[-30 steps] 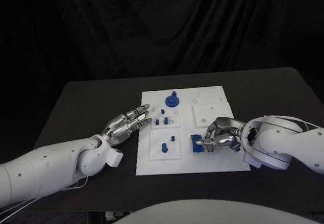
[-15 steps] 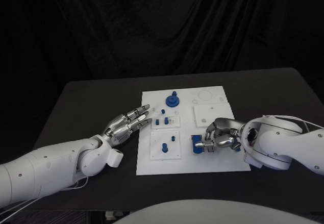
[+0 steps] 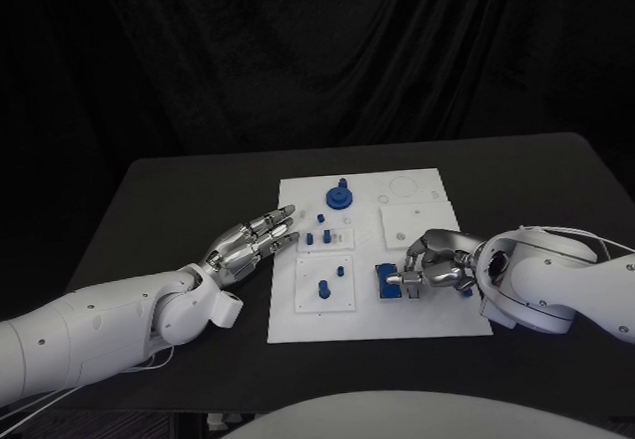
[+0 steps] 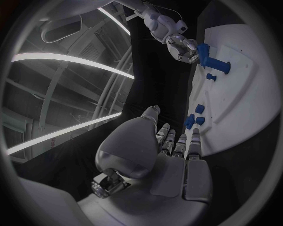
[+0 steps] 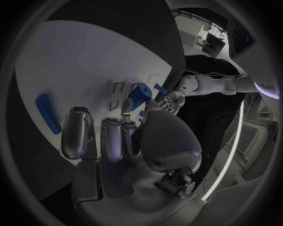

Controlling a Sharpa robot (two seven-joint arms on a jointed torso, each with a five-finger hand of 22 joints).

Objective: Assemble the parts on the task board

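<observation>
- The right hand (image 3: 433, 264) was over the near right part of the task board (image 3: 425, 323), its fingers curled onto a blue part (image 3: 389, 281) seated there; whether it actually gripped the part could not be told.
- The left hand (image 3: 250, 242) lay at the board's left edge, fingers straight and close together, holding nothing.
- Small blue pegs (image 3: 316, 239) stood mid-board, and a round blue part (image 3: 339, 196) sat near the far edge.

1. One white task board (image 3: 428, 318) on one black table (image 3: 158, 204).
2. About nine blue parts on it, hard to separate: one round knobbed piece (image 3: 339, 196), small pegs (image 3: 328, 239), one block (image 3: 388, 281).
3. Two silver hands: left hand (image 3: 250, 242), right hand (image 3: 433, 264).
</observation>
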